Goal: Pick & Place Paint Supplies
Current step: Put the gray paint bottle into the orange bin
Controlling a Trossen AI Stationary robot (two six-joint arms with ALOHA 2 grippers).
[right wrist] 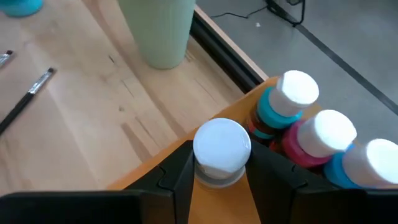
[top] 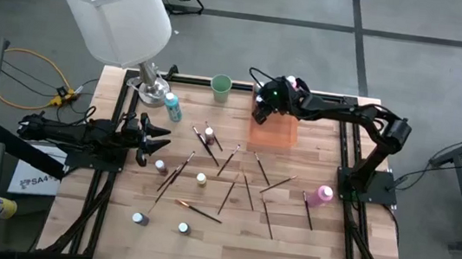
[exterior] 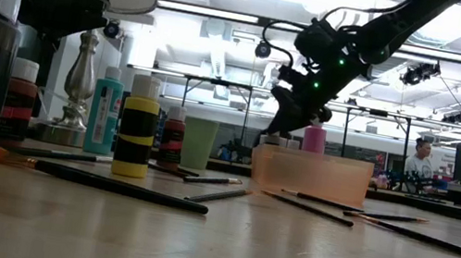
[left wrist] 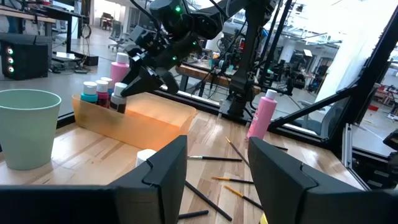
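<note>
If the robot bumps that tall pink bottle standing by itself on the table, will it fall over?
Probably, yes. The tall pink bottle is narrow and stands upright, so a push near its cap would likely tip it. Being round, it might then roll across the wooden table.

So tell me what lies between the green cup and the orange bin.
In the high view, only bare wood and the dark table frame lie between the green cup and the orange bin; the right gripper hangs over the bin's far end.
</note>
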